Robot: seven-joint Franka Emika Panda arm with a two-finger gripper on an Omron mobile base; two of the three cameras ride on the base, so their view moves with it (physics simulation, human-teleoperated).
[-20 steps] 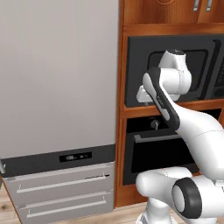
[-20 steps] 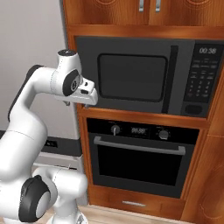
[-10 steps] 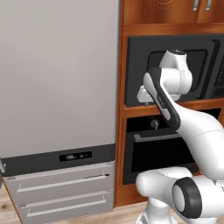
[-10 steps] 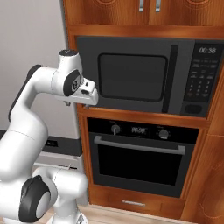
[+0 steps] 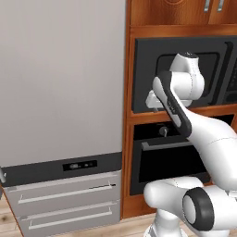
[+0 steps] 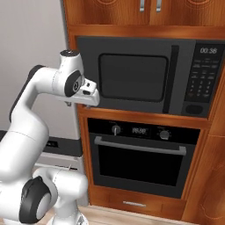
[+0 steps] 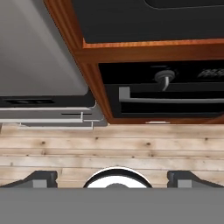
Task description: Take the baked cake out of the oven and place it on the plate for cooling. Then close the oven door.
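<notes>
Below microwave (image 6: 136, 77), oven (image 6: 140, 154) sits with oven door (image 6: 139, 160) shut, at 5 o'clock from tool (image 6: 91, 93). Tool open, empty. Door likely stiff, heavy; grip silver handle (image 6: 139, 147) mid-bar.

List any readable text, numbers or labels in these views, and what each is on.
"00:36" or close to it: clock display at the top of the microwave keypad panel; digits small, not certain.
Oven display between the two knobs: lit digits, too blurred to read.
Microwave keypad buttons: markings too small to read.
Fridge control strip above the drawers: small marks, unreadable.
No brand names or other labels can be made out.
</notes>
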